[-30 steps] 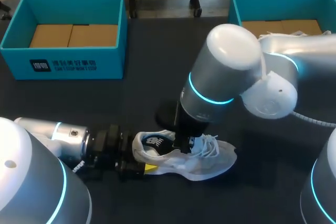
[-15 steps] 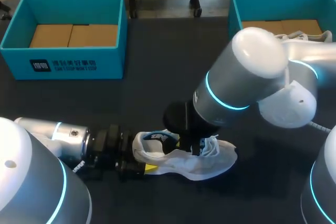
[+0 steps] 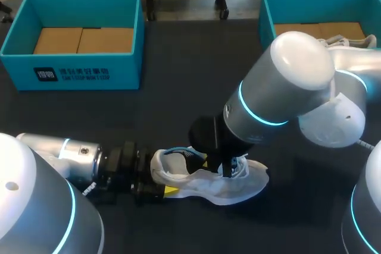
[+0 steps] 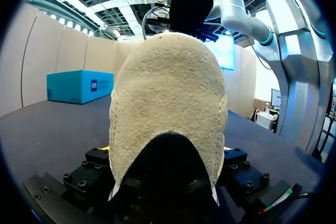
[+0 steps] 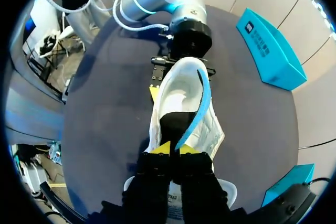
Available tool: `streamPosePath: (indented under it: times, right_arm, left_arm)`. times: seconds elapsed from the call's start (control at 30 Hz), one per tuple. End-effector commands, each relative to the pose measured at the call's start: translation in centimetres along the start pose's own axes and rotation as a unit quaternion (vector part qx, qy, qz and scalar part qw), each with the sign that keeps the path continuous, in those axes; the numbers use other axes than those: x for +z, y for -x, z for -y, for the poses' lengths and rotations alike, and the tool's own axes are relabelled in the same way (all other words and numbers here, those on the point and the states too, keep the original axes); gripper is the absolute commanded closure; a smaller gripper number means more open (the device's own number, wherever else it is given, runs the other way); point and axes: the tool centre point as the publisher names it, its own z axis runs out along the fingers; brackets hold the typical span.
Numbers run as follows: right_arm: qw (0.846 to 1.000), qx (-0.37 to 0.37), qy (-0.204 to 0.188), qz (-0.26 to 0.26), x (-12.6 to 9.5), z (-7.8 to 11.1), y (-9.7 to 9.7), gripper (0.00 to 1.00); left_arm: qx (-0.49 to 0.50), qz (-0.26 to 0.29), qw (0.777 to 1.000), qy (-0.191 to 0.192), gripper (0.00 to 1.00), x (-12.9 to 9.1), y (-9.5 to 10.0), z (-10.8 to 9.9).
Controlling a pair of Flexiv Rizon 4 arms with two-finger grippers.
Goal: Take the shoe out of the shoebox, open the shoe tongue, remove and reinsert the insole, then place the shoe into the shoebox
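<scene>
So, your left gripper had the shoe by the heel, fingers pressed in on it from both sides. The shoe sat on the dark table at the near middle, opening facing up and toe pointing right, well apart from both boxes. Your right gripper hung over the laces, its yellow tips pinched together on the edge of the blue insole. That insole was partly out: the tips held it partway along, its heel end tilted up along the heel collar. From the left wrist camera the fuzzy beige heel filled the space between the fingers. One teal shoebox stood far left and the other shoebox far right, with something white and laced showing in it behind your right arm.
</scene>
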Motion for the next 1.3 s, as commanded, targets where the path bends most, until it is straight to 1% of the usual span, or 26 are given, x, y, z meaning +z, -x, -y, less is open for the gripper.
streamPosePath:
  times: [0.03, 0.07, 0.13, 0.2, 0.3, 0.4, 0.5, 0.53, 0.6, 0.63, 0.8, 1.03, 1.2, 1.3]
  right_arm:
    - [1.000, 0.003, -0.022, -0.010, -0.4, -0.6, 0.3, 0.33]
    - [1.000, 0.002, -0.026, -0.011, -0.4, -0.7, 0.4, 0.30]
    - [0.999, 0.009, -0.038, -0.014, -0.5, -0.8, 0.4, 0.32]
    - [0.999, 0.010, -0.042, -0.013, -0.6, -1.0, 0.4, 0.35]
    - [0.999, 0.010, -0.050, -0.011, -1.0, -1.2, 0.4, 0.35]
    - [0.998, 0.012, -0.056, -0.011, -1.2, -1.4, 0.5, 0.38]
    - [0.998, 0.018, -0.065, -0.017, -1.4, -1.8, 0.5, 0.39]
    - [0.997, 0.018, -0.070, -0.020, -1.5, -2.2, 0.5, 0.42]
    - [0.996, 0.026, -0.085, -0.025, -1.8, -2.9, 0.5, 0.50]
    - [0.995, 0.031, -0.093, -0.027, -2.0, -3.3, 0.5, 0.51]
    - [0.990, 0.054, -0.123, -0.035, -2.8, -4.5, 0.7, 0.53]
    - [0.988, 0.066, -0.128, -0.050, -2.2, -5.2, 1.5, 0.57]
    - [0.986, 0.072, -0.141, -0.057, -1.8, -5.8, 1.6, 0.64]
    - [0.985, 0.074, -0.142, -0.059, -1.6, -5.9, 1.6, 0.68]
  left_arm:
    - [0.000, 0.001, 1.000, 0.001, 1.00, 0.1, -0.1, 0.0]
    - [0.000, 0.001, 1.000, 0.001, 1.00, 0.1, -0.1, 0.0]
    - [0.000, 0.001, 1.000, 0.001, 1.00, 0.1, -0.1, 0.0]
    - [0.000, 0.001, 1.000, 0.001, 1.00, 0.1, -0.1, 0.0]
    - [0.000, 0.001, 1.000, 0.001, 1.00, 0.1, -0.1, 0.0]
    - [0.000, 0.001, 1.000, 0.001, 1.00, 0.1, -0.1, 0.0]
    - [0.000, 0.001, 1.000, 0.001, 1.00, 0.1, -0.1, 0.0]
    - [0.000, 0.001, 1.000, 0.001, 1.00, 0.1, -0.1, 0.0]
    - [0.000, 0.001, 1.000, 0.001, 1.00, 0.1, -0.1, 0.0]
    - [0.000, 0.001, 1.000, 0.001, 1.00, 0.1, -0.1, 0.0]
    - [0.000, 0.001, 1.000, 0.001, 1.00, 0.1, -0.1, 0.0]
    - [0.000, 0.001, 1.000, 0.001, 1.00, 0.1, -0.1, 0.0]
    - [0.000, 0.001, 1.000, 0.001, 1.00, 0.1, -0.1, 0.0]
    - [0.000, 0.001, 1.000, 0.001, 1.00, 0.1, -0.1, 0.0]
